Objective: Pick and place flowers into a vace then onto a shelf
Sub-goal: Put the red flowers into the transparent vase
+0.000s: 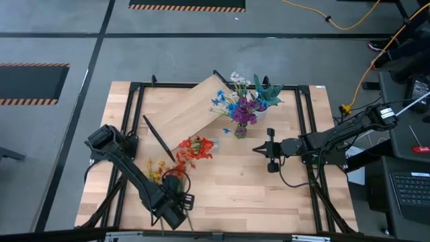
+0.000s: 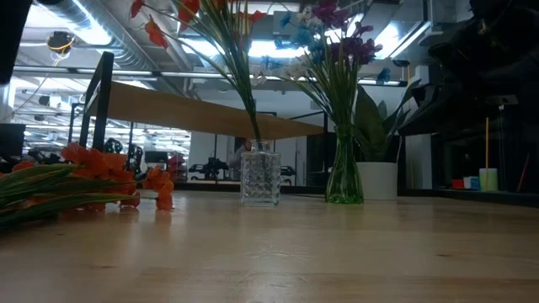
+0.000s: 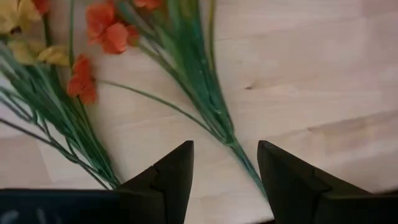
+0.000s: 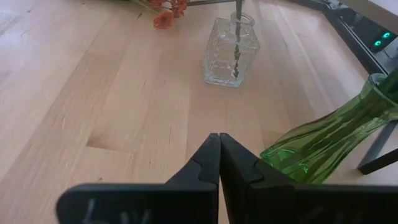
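The left hand (image 3: 224,180) is held part open and empty, low over the worktop (image 1: 269,195) at its near left. Its fingers (image 3: 171,177) straddle a green stem (image 3: 239,152) of the loose flowers (image 1: 161,171), probably lined up so that closing would pinch the thin stem where it gathers.

The right hand (image 4: 219,162) is fully closed on nothing, parked low on the right, pointing toward a clear vase (image 4: 230,53) that already holds one stem.

A green vase (image 2: 344,172) with blue and purple blooms (image 1: 243,107) is seen beside it. The shelf (image 1: 191,111) lies skewed behind the vases, with nothing on it yet.

The straddled stem is shown clearly only by the left wrist view. The shelf's height above the worktop, and a white pot (image 2: 376,179) behind the green vase, are given best by the low view. Only from above is the spread of both arms seen.
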### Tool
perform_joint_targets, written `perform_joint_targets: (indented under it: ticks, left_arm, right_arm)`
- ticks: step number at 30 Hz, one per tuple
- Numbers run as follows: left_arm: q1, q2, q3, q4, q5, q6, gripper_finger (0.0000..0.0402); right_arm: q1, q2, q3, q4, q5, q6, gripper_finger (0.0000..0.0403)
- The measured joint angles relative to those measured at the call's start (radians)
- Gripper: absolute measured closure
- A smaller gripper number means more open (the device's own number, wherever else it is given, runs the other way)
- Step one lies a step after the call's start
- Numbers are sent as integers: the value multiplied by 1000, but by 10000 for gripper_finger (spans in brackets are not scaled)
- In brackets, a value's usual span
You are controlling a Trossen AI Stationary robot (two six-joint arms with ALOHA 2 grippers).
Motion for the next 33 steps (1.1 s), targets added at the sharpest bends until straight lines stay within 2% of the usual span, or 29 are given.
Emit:
perform_joint_targets:
  ticks: [4, 14, 25, 33]
  left_arm:
    - [1, 26, 0, -1, 36, -57, 231]
    - [1, 56, -1, 14, 46, -136, 231]
    - [0, 70, -1, 30, 4, -154, 231]
    - [2, 128, -1, 43, 97, -154, 231]
  right_arm:
    - [0, 0, 0, 0, 0, -1, 396]
    - [0, 0, 0, 0, 0, -4, 396]
    - [0, 0, 0, 0, 0, -31, 396]
    - [0, 0, 0, 2, 1, -56, 396]
